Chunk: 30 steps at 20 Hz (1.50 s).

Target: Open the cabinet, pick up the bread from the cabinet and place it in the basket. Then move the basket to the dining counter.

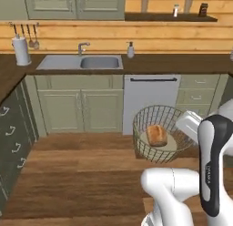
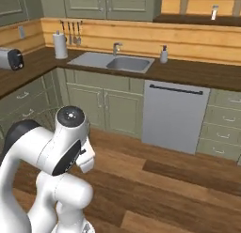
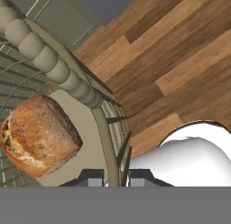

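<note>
The basket [image 1: 152, 118], a round tan wire-mesh bowl with a pale base, hangs above the wood floor in front of the dishwasher. The bread [image 1: 157, 135], a golden-brown bun, lies on its base. In the hand view the bread [image 3: 38, 135] sits left of the beaded rim of the basket [image 3: 54, 65]. My gripper [image 3: 115, 175] is shut on the basket's wire wall just under the rim, one finger inside and one outside. From the left base view the white hand [image 1: 189, 122] meets the basket's right side. The cabinet and the dining counter are out of view.
A dark worktop with a sink [image 1: 100, 62], a soap bottle [image 1: 130, 49] and a paper-towel roll [image 1: 21, 51] runs along the back wall. Below it stand green doors and a grey dishwasher [image 1: 150, 100]. A toaster [image 2: 10, 59] sits on the left worktop. Wall cupboard doors [image 1: 75, 4] above are shut.
</note>
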{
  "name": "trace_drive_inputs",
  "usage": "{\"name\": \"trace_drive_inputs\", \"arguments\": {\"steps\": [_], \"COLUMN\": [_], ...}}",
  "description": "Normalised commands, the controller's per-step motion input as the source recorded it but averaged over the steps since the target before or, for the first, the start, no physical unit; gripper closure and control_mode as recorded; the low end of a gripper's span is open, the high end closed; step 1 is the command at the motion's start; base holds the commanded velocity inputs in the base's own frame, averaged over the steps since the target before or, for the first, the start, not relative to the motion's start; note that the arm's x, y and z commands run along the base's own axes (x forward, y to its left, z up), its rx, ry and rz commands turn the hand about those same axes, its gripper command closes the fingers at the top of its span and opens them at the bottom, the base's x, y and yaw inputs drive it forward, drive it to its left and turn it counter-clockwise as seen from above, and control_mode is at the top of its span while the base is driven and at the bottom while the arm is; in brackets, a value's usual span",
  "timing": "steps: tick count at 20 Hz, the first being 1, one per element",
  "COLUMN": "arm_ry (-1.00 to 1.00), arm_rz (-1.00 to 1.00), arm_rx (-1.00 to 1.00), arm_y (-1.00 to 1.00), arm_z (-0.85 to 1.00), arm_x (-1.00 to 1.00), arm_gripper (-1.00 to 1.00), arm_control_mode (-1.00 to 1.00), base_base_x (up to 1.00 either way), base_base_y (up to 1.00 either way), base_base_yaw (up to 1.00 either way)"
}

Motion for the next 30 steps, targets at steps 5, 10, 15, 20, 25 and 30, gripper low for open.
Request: {"name": "trace_drive_inputs", "arguments": {"steps": [5,10,15,20,25,30], "arm_ry": [0.00,0.00,0.00,0.00,0.00,0.00], "arm_rz": [0.00,0.00,0.00,0.00,0.00,0.00], "arm_rx": [0.00,0.00,0.00,0.00,0.00,0.00], "arm_y": [0.00,0.00,0.00,0.00,0.00,0.00], "arm_z": [0.00,0.00,0.00,0.00,0.00,0.00], "arm_x": [0.00,0.00,0.00,0.00,0.00,0.00], "arm_gripper": [1.00,1.00,1.00,1.00,1.00,1.00], "arm_control_mode": [1.00,1.00,1.00,1.00,1.00,1.00], "base_base_x": [0.22,0.54,0.76,0.66,0.46,0.37], "base_base_y": [-0.47,0.00,0.00,0.00,-0.08,-0.19], "base_base_yaw": [-0.81,-0.82,-0.75,-0.78,-0.79,-0.81]}}
